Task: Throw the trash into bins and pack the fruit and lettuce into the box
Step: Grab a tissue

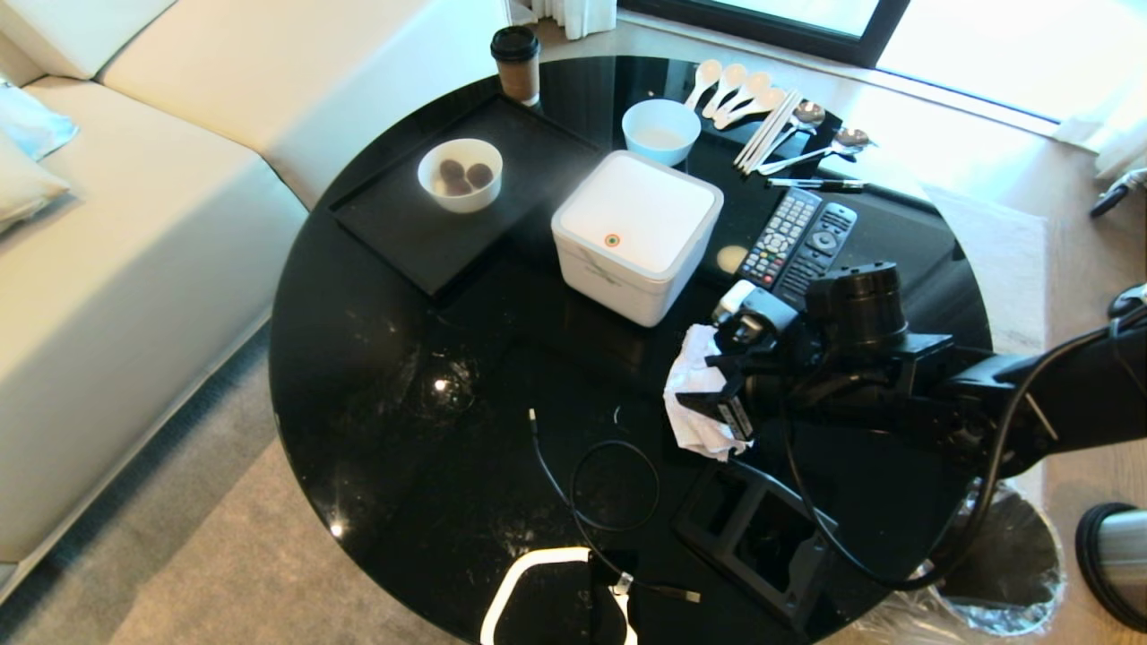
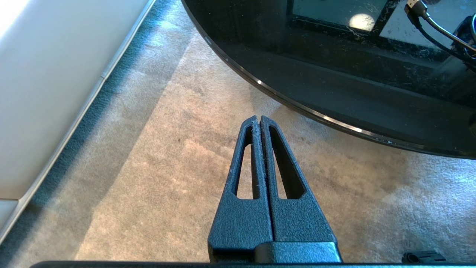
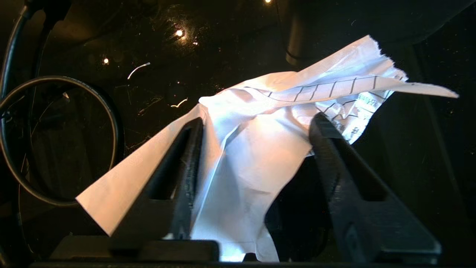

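We see a crumpled white paper sheet (image 3: 256,149) on the glossy black round tabletop (image 1: 376,358), beside a smooth white plastic box (image 1: 636,233).

A round black table (image 1: 358,358) carrying one white box (image 1: 636,235), two bowls (image 1: 461,174), two remotes (image 1: 800,240), one crumpled paper (image 1: 694,394), one cup (image 1: 517,63), and perhaps four white spoons (image 1: 730,90).

the right gripper (image 1: 717,381) and its wrist cover much of the crumpled white paper (image 1: 694,394) in the head view, so where the fingers meet it cannot be told there. the steel bin (image 1: 1116,560) is cut off by the right edge, only a curved part showing. a white-rimmed black object (image 1: 538,596) runs off the bottom edge. the dark round items in the white bowl (image 1: 460,175) are too small to identify. print on the paper is unreadable in the right wrist view.
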### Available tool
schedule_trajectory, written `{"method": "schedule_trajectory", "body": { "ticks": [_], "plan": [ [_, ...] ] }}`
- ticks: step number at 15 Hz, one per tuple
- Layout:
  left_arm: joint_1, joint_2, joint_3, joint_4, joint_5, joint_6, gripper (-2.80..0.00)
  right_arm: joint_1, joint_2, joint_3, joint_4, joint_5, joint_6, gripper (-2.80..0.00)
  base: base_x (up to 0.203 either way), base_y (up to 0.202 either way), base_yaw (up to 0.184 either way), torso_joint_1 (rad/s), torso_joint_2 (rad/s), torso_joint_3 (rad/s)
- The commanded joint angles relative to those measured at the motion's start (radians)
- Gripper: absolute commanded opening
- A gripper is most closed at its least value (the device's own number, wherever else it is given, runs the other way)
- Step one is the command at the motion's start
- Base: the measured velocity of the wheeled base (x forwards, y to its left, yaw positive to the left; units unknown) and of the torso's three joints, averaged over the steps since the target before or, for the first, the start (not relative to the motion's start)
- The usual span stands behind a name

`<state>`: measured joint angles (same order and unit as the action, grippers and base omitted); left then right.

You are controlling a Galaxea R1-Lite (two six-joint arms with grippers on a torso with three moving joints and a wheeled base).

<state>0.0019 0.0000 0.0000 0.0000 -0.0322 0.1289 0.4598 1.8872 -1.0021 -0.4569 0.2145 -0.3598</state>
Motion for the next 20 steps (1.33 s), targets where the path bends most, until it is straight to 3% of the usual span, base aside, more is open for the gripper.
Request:
{"method": "schedule_trajectory", "body": {
  "ticks": [1, 20],
  "plan": [
    [0.001, 0.002, 0.0, 0.0, 0.0, 0.0, -2.8, 0.002, -0.004, 0.0, -0.003, 0.002, -0.002, -2.8, 0.0, 0.0, 0.0, 0.0, 0.0, 0.0],
    [0.0, 0.002, 0.0, 0.0, 0.0, 0.001, -2.8, 0.013, -0.091, -0.035, 0.018, -0.013, 0.008, -2.8, 0.0, 0.0, 0.0, 0.0, 0.0, 0.0]
  ]
}}
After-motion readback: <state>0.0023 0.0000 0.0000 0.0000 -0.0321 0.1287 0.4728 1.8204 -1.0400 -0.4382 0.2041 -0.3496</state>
